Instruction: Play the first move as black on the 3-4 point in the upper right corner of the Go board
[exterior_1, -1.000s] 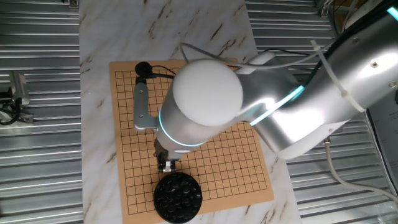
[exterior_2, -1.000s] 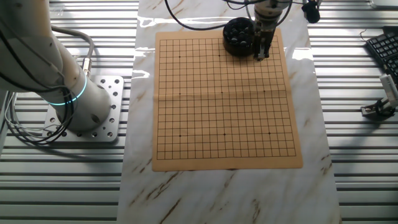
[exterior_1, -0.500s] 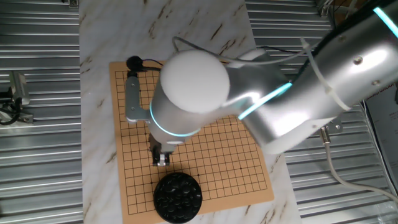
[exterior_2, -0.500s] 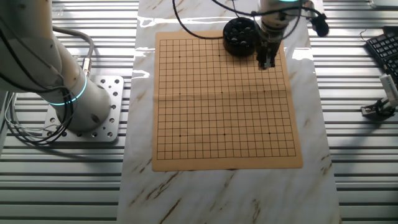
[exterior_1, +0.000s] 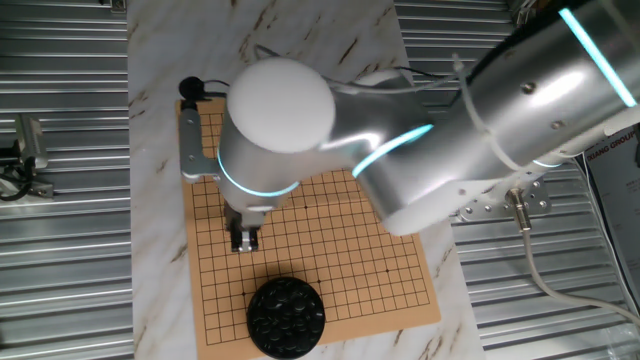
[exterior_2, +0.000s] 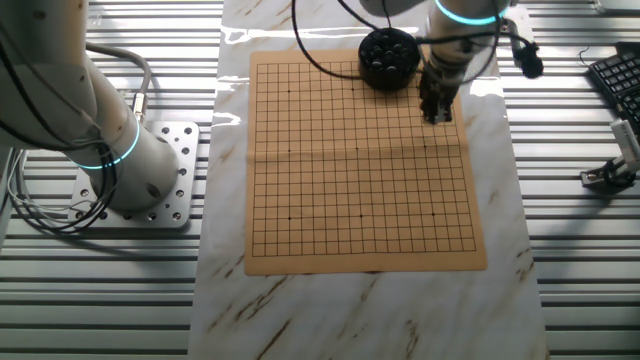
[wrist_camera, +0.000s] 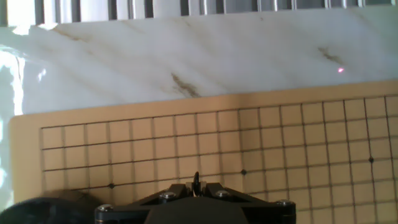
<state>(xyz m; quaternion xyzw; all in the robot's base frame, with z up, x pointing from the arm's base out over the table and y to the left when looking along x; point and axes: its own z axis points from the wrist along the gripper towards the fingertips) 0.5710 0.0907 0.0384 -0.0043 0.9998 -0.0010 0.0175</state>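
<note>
The gripper (exterior_2: 437, 113) is hanging over the Go board (exterior_2: 360, 230) near its corner, just beside the black bowl (exterior_2: 388, 56), its fingers pinching a thin dark stone (wrist_camera: 196, 185) edge-on. The board is lying on the marble counter (exterior_2: 230, 300).

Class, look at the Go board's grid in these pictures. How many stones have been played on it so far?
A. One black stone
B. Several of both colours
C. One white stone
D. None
D: the Go board shows only bare grid lines, and the black stones lie in the bowl.
</note>
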